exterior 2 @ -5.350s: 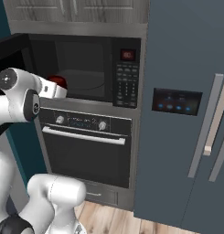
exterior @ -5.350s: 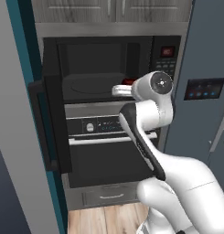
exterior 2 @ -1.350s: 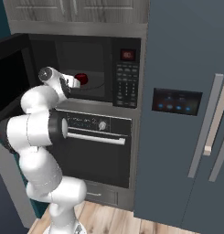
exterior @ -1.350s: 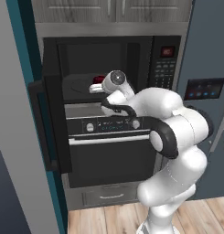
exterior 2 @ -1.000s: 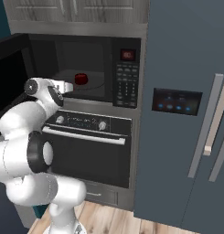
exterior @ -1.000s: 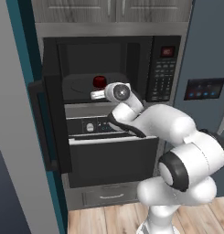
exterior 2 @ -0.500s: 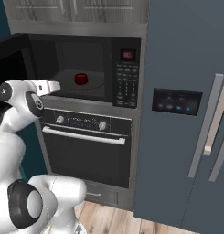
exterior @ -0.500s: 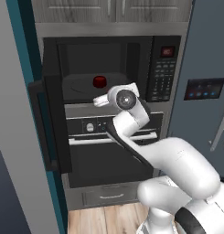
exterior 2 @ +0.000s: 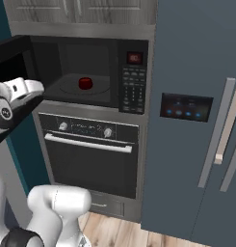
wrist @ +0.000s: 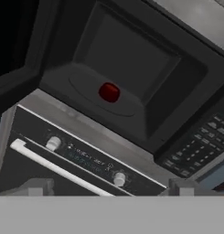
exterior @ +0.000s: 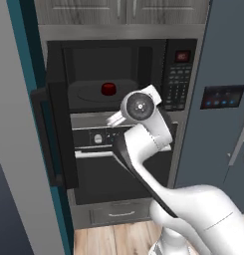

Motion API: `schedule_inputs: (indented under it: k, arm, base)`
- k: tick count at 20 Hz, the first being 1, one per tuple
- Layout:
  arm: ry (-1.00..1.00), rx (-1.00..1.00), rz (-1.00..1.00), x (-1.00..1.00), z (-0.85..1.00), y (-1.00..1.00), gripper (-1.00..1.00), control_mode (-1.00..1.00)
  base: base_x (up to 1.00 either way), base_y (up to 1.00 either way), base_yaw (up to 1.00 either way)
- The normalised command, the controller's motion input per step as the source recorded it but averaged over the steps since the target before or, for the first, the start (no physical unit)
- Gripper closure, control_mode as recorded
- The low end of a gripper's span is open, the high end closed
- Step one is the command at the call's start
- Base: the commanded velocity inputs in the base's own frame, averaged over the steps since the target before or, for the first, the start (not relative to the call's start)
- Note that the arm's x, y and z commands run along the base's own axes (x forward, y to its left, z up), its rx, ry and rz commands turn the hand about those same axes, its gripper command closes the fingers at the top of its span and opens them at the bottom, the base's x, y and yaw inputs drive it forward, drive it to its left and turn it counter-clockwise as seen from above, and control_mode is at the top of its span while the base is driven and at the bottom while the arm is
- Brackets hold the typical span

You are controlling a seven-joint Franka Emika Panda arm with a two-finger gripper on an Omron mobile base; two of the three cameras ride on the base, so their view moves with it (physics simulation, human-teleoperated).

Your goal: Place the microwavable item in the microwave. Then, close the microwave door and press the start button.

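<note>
My arm rises from the base, bends at the elbow and lifts my hand to the height of the microwave, just outside its front. My wrist points into the open cavity. My fingers are spread wide and hold nothing; their tips rise at the bottom of the hand view, one at each side.

Just below and beyond the hand lies the oven, with two knobs and a steel bar handle across its door. Above it the microwave door stands swung out to the left, its vertical black handle facing the room.

Inside, the microwavable item sits near the middle of the round turntable, on the cavity floor, well apart from my fingers. It is a small, glossy, dark-red ball, a little flattened on top. The keypad with its red display runs down the microwave's right edge.
</note>
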Motion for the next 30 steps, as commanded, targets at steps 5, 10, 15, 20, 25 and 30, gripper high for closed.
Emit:
schedule_inputs:
  k: [5,10,15,20,25,30]
  arm:
    - [0.0,-0.21,0.0,-1.0,0.0,0.02,-1.0,-1.0]
    - [-0.03,-0.18,0.0,-1.0,0.0,0.0,-1.0,-1.0]
    - [-0.27,-0.17,0.0,-1.0,0.0,0.24,-1.0,-1.0]
    - [-0.38,-0.2,0.0,-1.0,0.07,0.7,-1.0,-1.0]
    - [-0.16,-0.19,-0.02,-0.92,0.03,0.91,-1.0,-1.0]
    - [0.07,-0.26,-0.08,0.12,-0.38,1.0,-1.0,-1.0]
  base:
    - [0.0,0.0,0.0]
    - [0.0,0.0,0.0]
    - [0.0,0.0,0.0]
    - [0.0,0.0,0.0]
    - [0.0,0.0,0.0]
    - [0.0,0.0,0.0]
